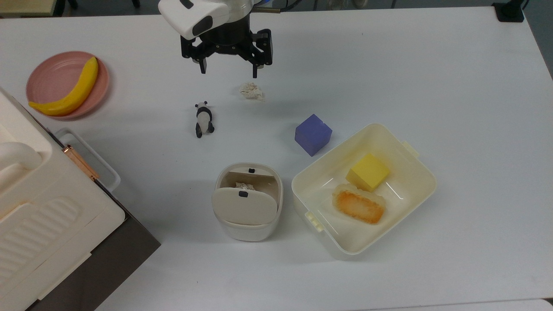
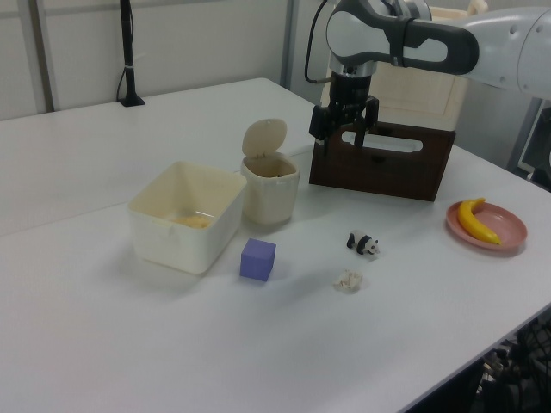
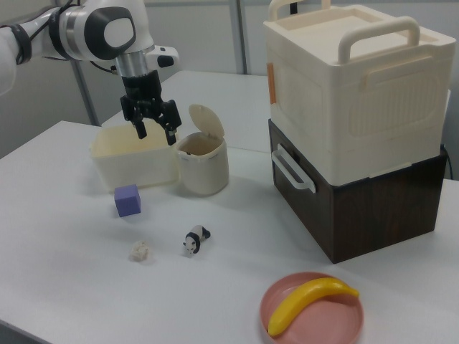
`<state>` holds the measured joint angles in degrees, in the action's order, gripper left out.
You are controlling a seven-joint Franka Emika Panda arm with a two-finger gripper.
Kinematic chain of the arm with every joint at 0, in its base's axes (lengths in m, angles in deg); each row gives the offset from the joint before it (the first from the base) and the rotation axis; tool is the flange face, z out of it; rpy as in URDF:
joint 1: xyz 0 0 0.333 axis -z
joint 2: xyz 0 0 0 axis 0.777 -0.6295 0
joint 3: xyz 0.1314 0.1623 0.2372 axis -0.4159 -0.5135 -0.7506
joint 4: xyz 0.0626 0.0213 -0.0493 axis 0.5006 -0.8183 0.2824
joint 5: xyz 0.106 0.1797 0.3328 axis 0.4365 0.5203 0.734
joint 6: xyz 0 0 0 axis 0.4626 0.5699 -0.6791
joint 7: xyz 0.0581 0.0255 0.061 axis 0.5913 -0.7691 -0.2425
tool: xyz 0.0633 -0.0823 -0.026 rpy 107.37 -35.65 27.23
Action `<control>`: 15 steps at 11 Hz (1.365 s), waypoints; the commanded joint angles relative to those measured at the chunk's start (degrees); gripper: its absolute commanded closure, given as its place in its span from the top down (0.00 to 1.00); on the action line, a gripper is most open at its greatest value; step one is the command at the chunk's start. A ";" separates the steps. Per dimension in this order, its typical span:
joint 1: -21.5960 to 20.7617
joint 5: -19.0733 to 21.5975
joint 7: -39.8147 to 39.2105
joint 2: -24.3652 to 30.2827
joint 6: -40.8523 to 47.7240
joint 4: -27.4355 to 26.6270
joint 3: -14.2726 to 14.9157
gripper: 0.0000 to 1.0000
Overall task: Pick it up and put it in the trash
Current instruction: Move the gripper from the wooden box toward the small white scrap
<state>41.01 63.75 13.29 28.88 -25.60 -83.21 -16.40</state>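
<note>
The off-white crumpled tissue wad (image 1: 252, 91) (image 2: 348, 280) (image 3: 140, 251) lies on the white table, a little to the right of the panda figurine (image 1: 203, 119) in the top view. My gripper (image 1: 229, 71) (image 2: 338, 138) (image 3: 156, 135) hangs well above the table, open, with nothing between its fingers. In the top view it is just above and left of the wad. The small cream bin (image 1: 248, 203) (image 2: 269, 185) (image 3: 203, 161) stands with its flap lid tipped up, and another bit of crumpled paper (image 1: 245, 185) shows inside it.
A purple cube (image 1: 313, 134) sits between the wad and a cream rectangular tub (image 1: 406, 147) holding a yellow block and an orange-topped piece. A pink plate (image 1: 52, 69) with a banana is at the top view's left. A large cream box on a brown case (image 1: 43, 216) fills the lower left.
</note>
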 commanded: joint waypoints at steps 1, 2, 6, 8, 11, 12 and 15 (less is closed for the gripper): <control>-0.65 -0.05 -5.22 1.85 0.96 -5.10 -0.37 1.00; -0.83 -0.05 -5.34 1.76 0.78 -6.79 -0.63 1.00; -2.24 -0.40 -7.27 1.58 -4.39 -15.39 -0.64 1.00; -4.68 -1.97 -9.21 1.59 -6.15 -21.10 -0.64 1.00; -6.98 -4.96 -9.30 1.59 -12.21 -28.67 -0.64 0.97; -7.07 -5.75 -9.39 1.59 -14.23 -30.86 -0.64 0.95; -7.51 -8.13 -10.35 1.32 -18.03 -34.66 -0.64 0.88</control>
<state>34.36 57.16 5.08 28.37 -40.77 -114.09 -17.48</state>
